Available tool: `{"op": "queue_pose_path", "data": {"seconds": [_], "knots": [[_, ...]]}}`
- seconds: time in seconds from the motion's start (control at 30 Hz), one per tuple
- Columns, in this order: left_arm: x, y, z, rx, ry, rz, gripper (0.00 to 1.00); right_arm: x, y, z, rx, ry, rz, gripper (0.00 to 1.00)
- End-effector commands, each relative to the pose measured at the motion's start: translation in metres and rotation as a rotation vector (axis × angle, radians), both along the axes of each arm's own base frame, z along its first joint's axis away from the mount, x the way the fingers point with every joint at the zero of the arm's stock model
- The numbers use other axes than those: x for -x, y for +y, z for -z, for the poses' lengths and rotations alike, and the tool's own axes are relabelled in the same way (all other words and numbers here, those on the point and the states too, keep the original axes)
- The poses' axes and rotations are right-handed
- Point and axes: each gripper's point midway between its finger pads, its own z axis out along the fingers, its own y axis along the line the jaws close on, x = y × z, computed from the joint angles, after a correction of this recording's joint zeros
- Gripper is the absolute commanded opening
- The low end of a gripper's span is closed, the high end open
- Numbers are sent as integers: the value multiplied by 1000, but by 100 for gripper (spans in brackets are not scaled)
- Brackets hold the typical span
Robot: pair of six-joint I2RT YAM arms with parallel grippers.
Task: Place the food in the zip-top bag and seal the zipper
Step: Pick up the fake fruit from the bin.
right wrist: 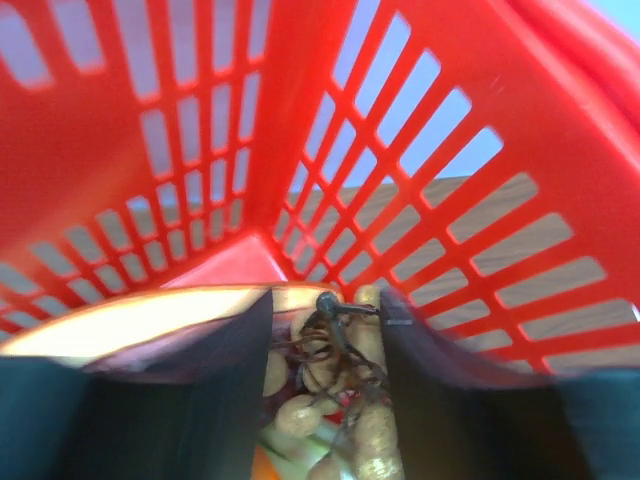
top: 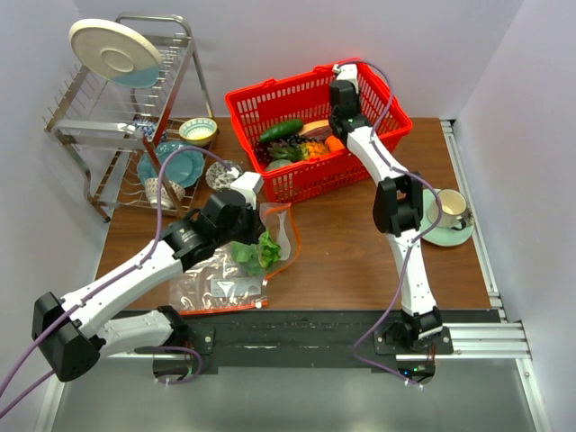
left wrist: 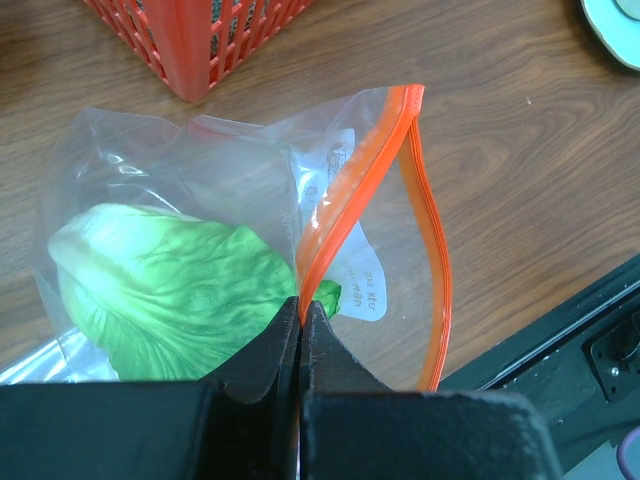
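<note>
While the left gripper (left wrist: 300, 315) is clamping its jaws tight together on the thin red-orange zipper strip (left wrist: 352, 200) of the clear crinkly zip-top bag (left wrist: 130, 150), it is lifting one lip away from the other. That is leaving the mouth gaping as a loop toward the right, which looks meant to give the other arm an open target. The pale-green and white napa cabbage (left wrist: 180, 290) is already lying inside this bag, on the near-left part of the brown wooden table (top: 360, 261).

The right gripper (right wrist: 325, 325) is reaching down into the red plastic slatted basket (right wrist: 200, 120) at the far middle. Its fingers are standing moderately apart on either side of a cluster of small brown round nuts (right wrist: 345, 370) on a dark stem. It is gripping nothing yet, as far as I can judge, and seems lined up to close on them.

The dark green cucumber (top: 281, 130) is waiting in the basket's left half among other produce. A second clear plastic bag (top: 216, 286) is lying flat just near of the held one, unused. The zipper is staying unsealed, sensibly, with food left to load.
</note>
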Motion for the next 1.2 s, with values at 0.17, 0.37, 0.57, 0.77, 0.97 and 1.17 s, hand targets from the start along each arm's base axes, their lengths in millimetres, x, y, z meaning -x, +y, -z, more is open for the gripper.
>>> {"op": "queue_pose_path", "data": {"seconds": [0.17, 0.37, 0.57, 0.77, 0.97, 1.17], "knots": [[-8, -4, -13, 40, -22, -23, 0, 24, 1, -118, -117, -200, -58, 0], [-6, -6, -12, 52, -16, -15, 0, 52, 17, -172, -221, -232, -179, 0], [-4, -6, -18, 74, -31, -9, 0, 92, 24, -219, -319, -271, -269, 0], [0, -8, -14, 73, -7, 5, 0, 154, 56, -258, -463, -269, -519, 4], [0, -8, -18, 80, -19, 12, 0, 229, 77, -289, -643, -300, -731, 0], [0, -5, -27, 78, -46, 13, 0, 290, 100, -274, -824, -204, -909, 0]]}}
